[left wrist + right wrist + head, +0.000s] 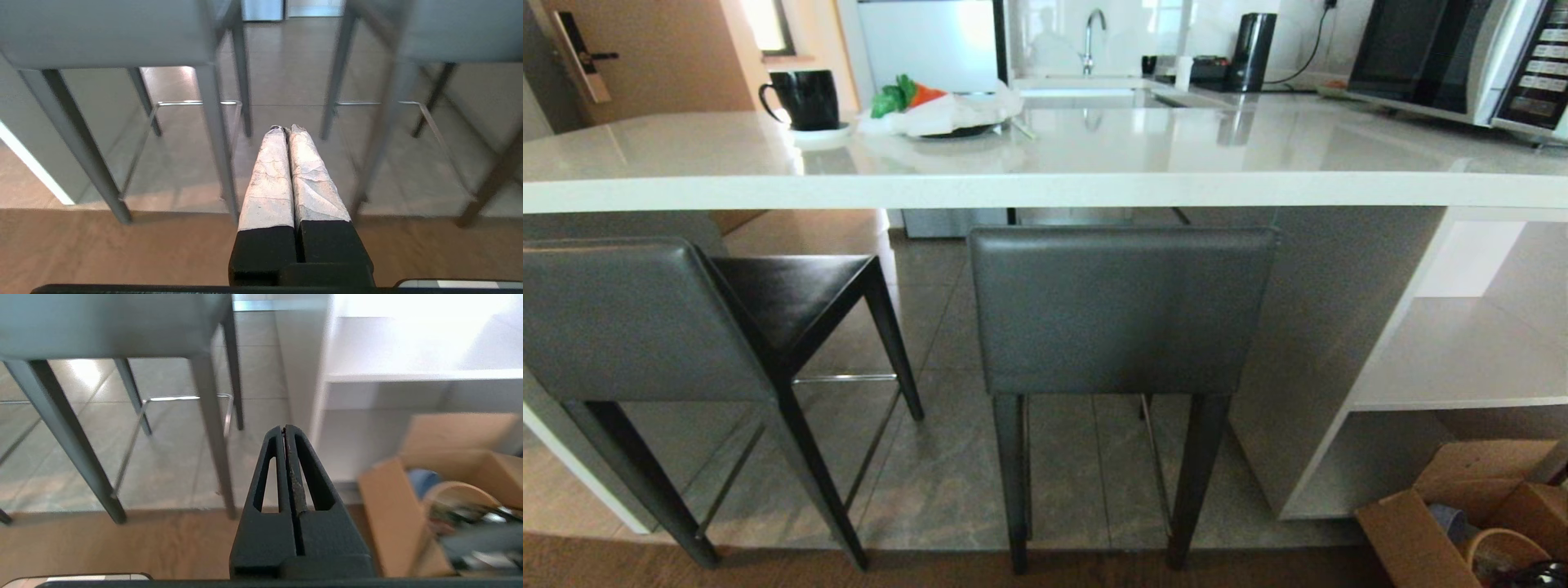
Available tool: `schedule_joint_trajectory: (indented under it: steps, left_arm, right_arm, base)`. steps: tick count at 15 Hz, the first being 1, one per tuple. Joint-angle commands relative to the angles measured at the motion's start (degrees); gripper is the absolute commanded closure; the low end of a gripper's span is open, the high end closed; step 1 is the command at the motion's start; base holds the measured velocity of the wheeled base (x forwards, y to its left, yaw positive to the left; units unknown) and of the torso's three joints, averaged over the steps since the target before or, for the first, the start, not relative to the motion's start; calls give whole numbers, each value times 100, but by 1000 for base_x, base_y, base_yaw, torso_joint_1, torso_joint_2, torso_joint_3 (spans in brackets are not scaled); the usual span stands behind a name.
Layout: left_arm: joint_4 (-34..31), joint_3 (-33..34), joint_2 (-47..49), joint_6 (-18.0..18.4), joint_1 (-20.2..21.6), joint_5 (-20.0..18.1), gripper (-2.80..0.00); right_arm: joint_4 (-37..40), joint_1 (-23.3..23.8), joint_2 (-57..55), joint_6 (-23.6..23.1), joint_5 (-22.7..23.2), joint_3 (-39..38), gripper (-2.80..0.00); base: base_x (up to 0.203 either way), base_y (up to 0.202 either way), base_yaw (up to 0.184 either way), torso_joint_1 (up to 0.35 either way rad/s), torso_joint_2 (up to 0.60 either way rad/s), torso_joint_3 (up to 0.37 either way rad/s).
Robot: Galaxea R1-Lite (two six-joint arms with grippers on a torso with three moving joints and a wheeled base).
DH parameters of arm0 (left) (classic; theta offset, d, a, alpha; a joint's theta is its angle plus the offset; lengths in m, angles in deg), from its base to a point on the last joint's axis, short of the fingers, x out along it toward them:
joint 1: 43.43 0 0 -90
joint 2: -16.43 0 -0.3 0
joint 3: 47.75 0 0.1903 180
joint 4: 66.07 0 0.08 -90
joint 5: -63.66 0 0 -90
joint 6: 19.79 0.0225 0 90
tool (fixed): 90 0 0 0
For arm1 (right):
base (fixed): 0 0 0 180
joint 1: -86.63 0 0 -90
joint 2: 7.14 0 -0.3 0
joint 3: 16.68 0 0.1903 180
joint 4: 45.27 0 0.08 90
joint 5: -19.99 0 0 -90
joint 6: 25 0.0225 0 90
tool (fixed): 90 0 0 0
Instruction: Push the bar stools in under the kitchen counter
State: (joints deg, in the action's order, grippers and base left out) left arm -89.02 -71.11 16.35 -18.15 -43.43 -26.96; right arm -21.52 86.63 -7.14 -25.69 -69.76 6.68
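Observation:
Two bar stools stand in front of the kitchen counter (pixel 1045 192). The left bar stool (pixel 629 318) is turned at an angle, its dark seat (pixel 792 294) showing beyond the grey backrest. The middle bar stool (pixel 1119 310) faces the counter squarely, its backrest just below the slab's edge. Neither arm shows in the head view. My left gripper (pixel 286 128), with white-wrapped fingers, is shut and empty, held low and pointing at the gap between the left stool (pixel 102 36) and the middle stool (pixel 449 36). My right gripper (pixel 284 428) is shut and empty, to the right of the middle stool's legs (pixel 208 437).
A black mug (pixel 805 98), a plate with a cloth (pixel 939 114), a kettle (pixel 1252 51) and a microwave (pixel 1462 57) stand on the counter. White open shelves (pixel 1462 351) fill the counter's right end. An open cardboard box (pixel 1462 523) sits on the floor there.

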Motion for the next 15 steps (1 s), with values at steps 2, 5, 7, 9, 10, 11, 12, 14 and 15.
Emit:
schedule_joint_trajectory:
  steps: [2, 5, 7, 9, 10, 11, 12, 14, 15]
  left_arm:
    - [2, 18, 7, 2, 0, 1, 0]
    - [2, 18, 11, 2, 0, 1, 0]
    - [2, 18, 7, 2, 0, 1, 0]
    - [2, 18, 9, 2, 0, 1, 0]
    - [2, 18, 7, -6, 0, 1, 0]
    - [2, 18, 7, -24, 0, 1, 0]
    - [2, 18, 7, -71, 0, 30, 0]
    - [11, 18, 7, -173, 0, 71, 0]
    - [11, 18, 7, -173, 0, 62, 0]
  right_arm:
    - [-3, 0, 0, -2, 2, 0, 0]
    - [-3, 0, -8, -2, 2, 0, 0]
    - [-4, 0, 0, -2, 2, 0, 0]
    - [-3, 0, 0, -2, 2, 0, 0]
    - [-3, 0, 0, -2, 2, 0, 0]
    - [-4, 0, -2, -2, 2, 0, 0]
    - [-3, 0, -2, -2, 2, 0, 0]
    - [-11, 0, -9, 14, 0, 0, 0]
    - [-11, 0, -1, 28, -7, 0, 0]
  base:
    - [191, 192, -1, 7, 0, 0]
    - [50, 60, -3, 7, 2, 1]
    - [0, 0, 0, 0, 0, 0]
    - [0, 0, 0, 0, 0, 0]
    - [0, 0, 0, 0, 0, 0]
    - [0, 0, 0, 0, 0, 0]
    - [0, 0, 0, 0, 0, 0]
    - [0, 0, 0, 0, 0, 0]
    - [0, 0, 0, 0, 0, 0]
